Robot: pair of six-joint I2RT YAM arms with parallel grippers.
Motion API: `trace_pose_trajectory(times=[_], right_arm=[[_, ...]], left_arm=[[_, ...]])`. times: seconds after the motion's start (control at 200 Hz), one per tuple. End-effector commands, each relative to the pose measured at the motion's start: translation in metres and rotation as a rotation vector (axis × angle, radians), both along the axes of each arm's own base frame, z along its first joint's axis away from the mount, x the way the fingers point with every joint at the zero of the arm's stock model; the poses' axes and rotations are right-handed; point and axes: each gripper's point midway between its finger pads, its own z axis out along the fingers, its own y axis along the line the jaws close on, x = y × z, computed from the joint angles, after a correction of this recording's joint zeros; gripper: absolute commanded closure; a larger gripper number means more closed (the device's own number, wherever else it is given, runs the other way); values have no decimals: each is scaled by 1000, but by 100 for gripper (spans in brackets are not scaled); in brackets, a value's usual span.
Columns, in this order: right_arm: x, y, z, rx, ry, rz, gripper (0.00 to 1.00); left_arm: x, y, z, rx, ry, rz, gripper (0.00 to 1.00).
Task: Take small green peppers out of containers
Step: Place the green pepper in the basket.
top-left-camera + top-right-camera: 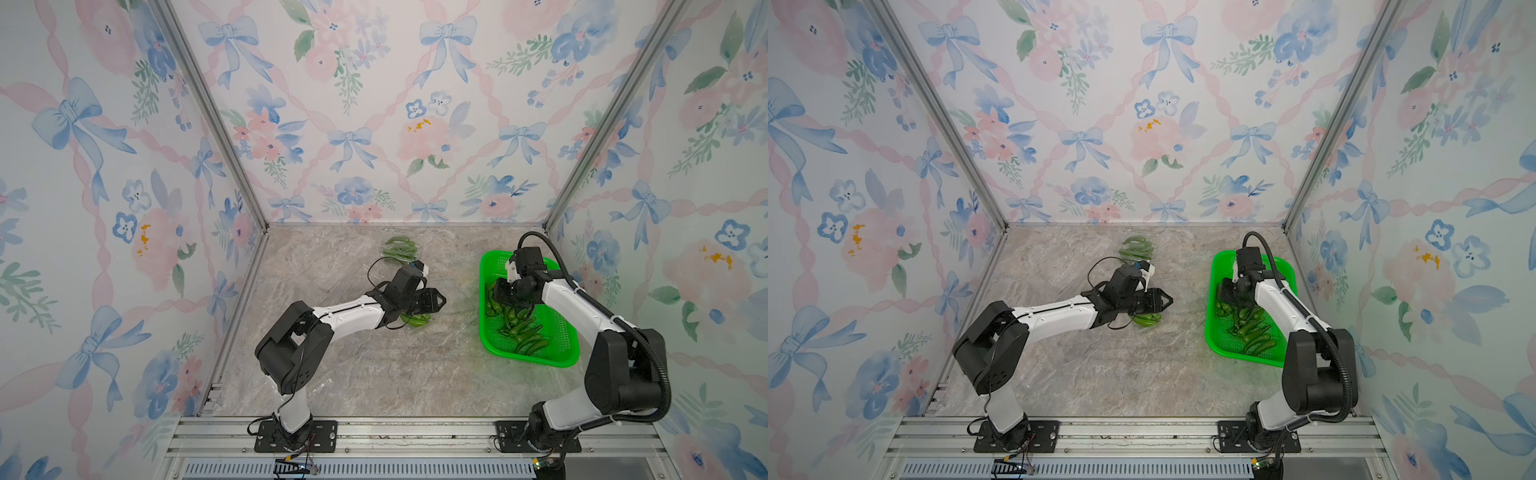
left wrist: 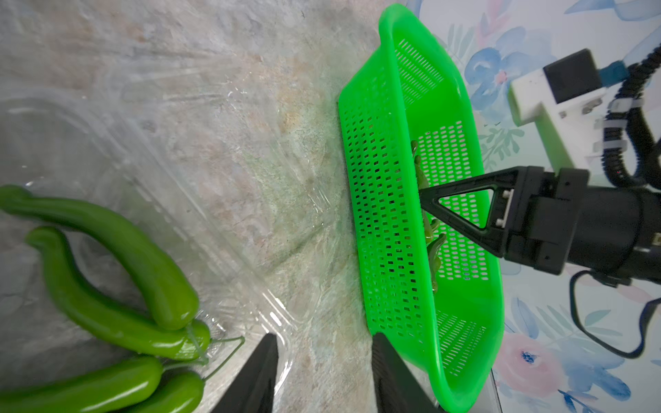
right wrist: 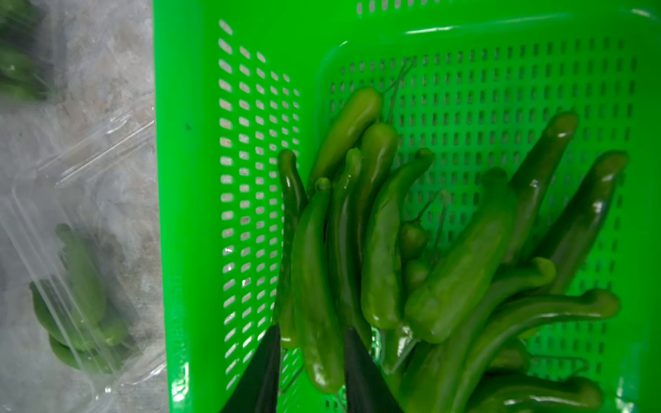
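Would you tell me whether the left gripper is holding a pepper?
No, the left gripper stands open, no pepper between its jaws; the small green peppers lie beside it.

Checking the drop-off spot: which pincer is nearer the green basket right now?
Right. The right pincer hangs inside the green basket, just over its peppers; the left pincer is outside it, apart, over the table.

The peppers (image 3: 381, 250) have smooth, glossy skin. The basket (image 3: 193, 178) is shiny perforated plastic. The containers (image 2: 161, 161) are thin clear plastic, creased and glinting. The table (image 1: 374, 374) looks like matt veined stone. The near rails (image 1: 415, 434) are brushed metal. The arms (image 1: 345, 316) wear smooth white and matt black shells.
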Motion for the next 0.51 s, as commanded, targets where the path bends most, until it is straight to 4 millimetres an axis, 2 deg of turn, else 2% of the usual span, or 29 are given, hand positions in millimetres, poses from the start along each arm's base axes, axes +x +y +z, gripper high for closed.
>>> trace_pose_trajectory(times=[0.0, 0.055, 0.12, 0.305, 0.395, 0.5], right_arm=[[2, 7, 25, -33, -56, 34, 61], [0, 21, 38, -39, -72, 93, 56], [-3, 38, 51, -53, -81, 160, 54], [-11, 109, 76, 19, -125, 355, 54], [-12, 143, 78, 45, -124, 436, 56], [-13, 182, 70, 46, -103, 530, 59]], left_arm=[[1, 18, 9, 6, -31, 24, 54], [3, 29, 10, 10, -33, 47, 54], [5, 45, 10, 12, -29, 77, 54], [5, 102, 11, 20, -35, 189, 53], [3, 129, 10, 27, -38, 246, 53], [1, 151, 5, 31, -29, 288, 52]])
